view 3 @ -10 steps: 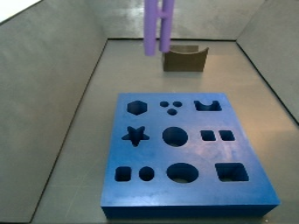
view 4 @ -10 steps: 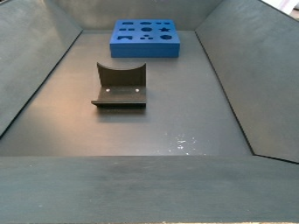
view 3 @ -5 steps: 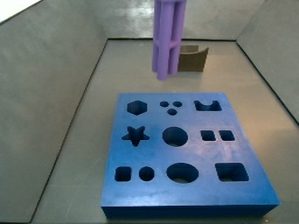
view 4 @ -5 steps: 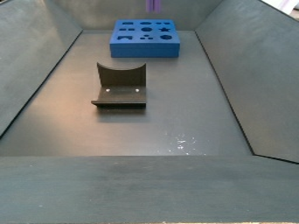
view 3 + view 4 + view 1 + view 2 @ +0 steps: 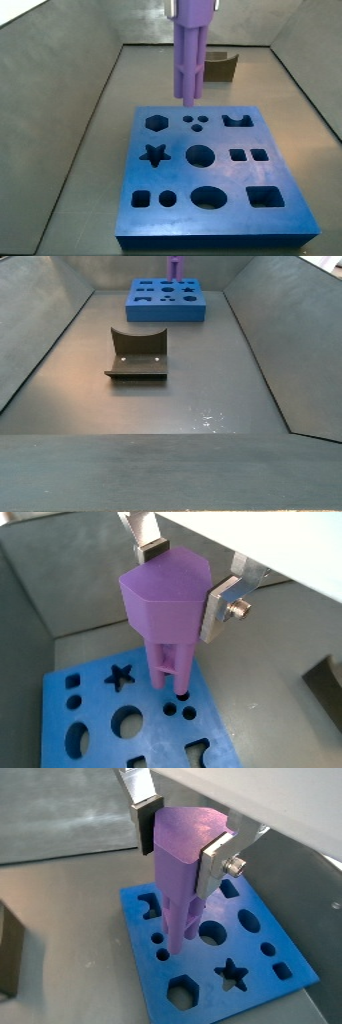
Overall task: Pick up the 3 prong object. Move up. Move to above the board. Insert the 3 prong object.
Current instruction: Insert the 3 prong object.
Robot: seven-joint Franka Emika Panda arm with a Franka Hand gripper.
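Note:
My gripper [image 5: 187, 580] is shut on the hexagonal cap of the purple 3 prong object [image 5: 163, 612], which hangs upright with its prongs down. In both wrist views the prongs [image 5: 178, 933] hang above the blue board [image 5: 267, 973], near its cutouts. In a side view the purple peg [image 5: 190, 55] comes down from the top edge and its tip is just above the far edge of the board [image 5: 214, 215], close to the three small dots [image 5: 195, 123]. In a side view only the peg's lower end [image 5: 174, 266] shows above the board [image 5: 167, 301]; the gripper is out of frame there.
The fixture, a dark L-shaped bracket [image 5: 138, 354] [image 5: 214, 67], stands mid-floor, also seen behind the board. Grey sloping walls enclose the bin floor [image 5: 160, 406] on all sides. A dark block edge shows in a wrist view [image 5: 8, 963].
The peg has moved almost straight down; its tip now hangs just above the board's far edge.

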